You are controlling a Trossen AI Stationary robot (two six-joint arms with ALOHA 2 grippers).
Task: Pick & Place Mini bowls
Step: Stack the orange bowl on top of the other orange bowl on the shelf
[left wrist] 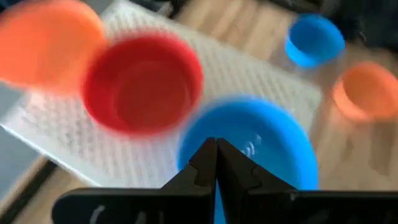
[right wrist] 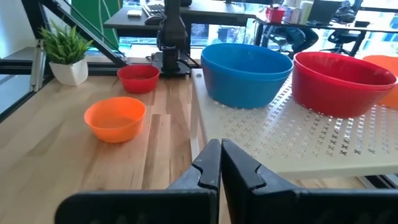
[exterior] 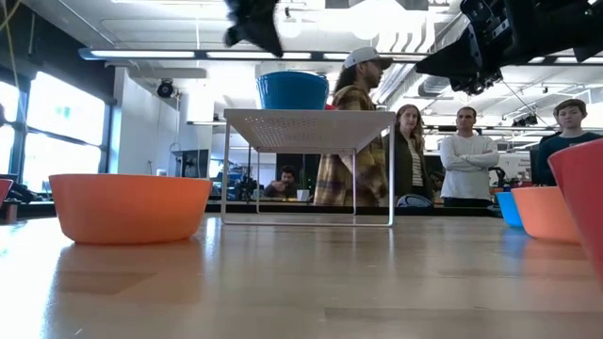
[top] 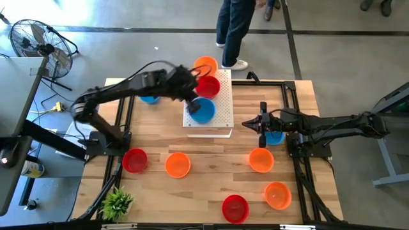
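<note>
A white perforated platform (top: 220, 121) stands mid-table. Three mini bowls sit on it in a row: orange (top: 205, 64) farthest, red (top: 208, 87) in the middle, blue (top: 204, 111) nearest. My left gripper (left wrist: 216, 158) hovers shut just above the blue bowl (left wrist: 261, 140), and in the low view it (exterior: 254, 26) stands clear of that bowl (exterior: 292, 89). My right gripper (top: 262, 125) waits shut and level, right of the platform, beside a blue bowl (top: 275, 136). Several more red, orange and blue bowls rest on the wooden table.
Loose bowls on the table: blue (top: 149, 98) under my left arm, blue under my right arm, red (top: 135, 160), orange (top: 177, 164), orange (top: 261, 160), orange (top: 277, 195), red (top: 235, 207). A small plant (top: 117, 203) stands at the near left corner. People stand beyond the far edge.
</note>
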